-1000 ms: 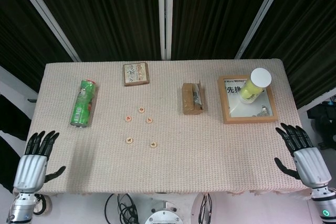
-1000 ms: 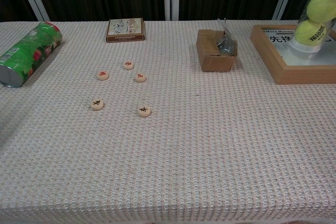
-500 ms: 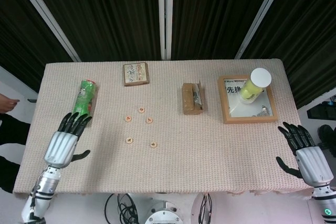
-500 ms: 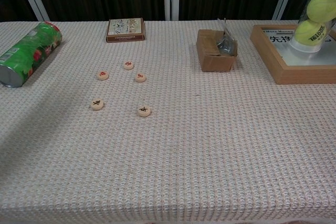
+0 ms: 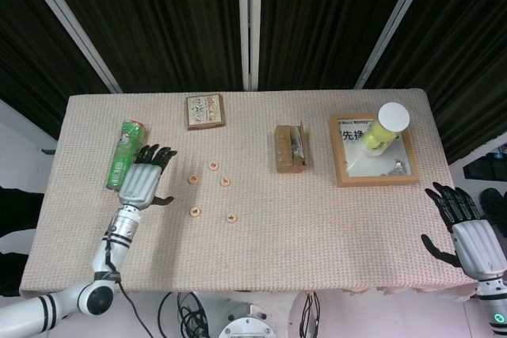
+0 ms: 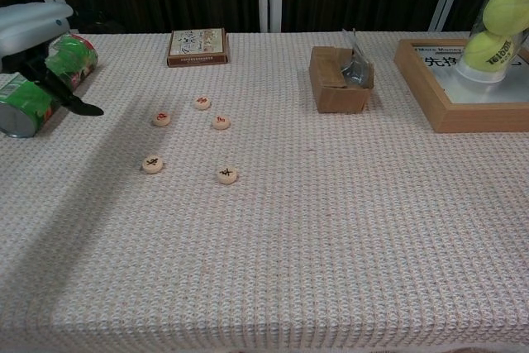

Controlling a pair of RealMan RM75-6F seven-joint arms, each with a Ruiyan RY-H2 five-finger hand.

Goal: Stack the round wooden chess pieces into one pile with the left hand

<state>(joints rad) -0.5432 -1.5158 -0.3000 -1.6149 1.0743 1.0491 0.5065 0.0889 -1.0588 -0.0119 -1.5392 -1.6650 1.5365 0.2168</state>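
Five round wooden chess pieces [image 5: 212, 189] lie apart, just right of the left hand [image 5: 143, 180], apparently empty, fingers spread.

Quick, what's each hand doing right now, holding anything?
Left hand: open, holding nothing, beside the chess pieces.
Right hand: open, holding nothing, at the table's right edge.

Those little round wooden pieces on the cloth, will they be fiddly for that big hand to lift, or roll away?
Probably fiddly: each chess piece is a low flat disc, small beside the left hand, leaving little edge to pinch. Rolling seems unlikely, since all lie flat on the textured tablecloth, which likely adds grip. They look stiff and light, so a nudge may slide one.
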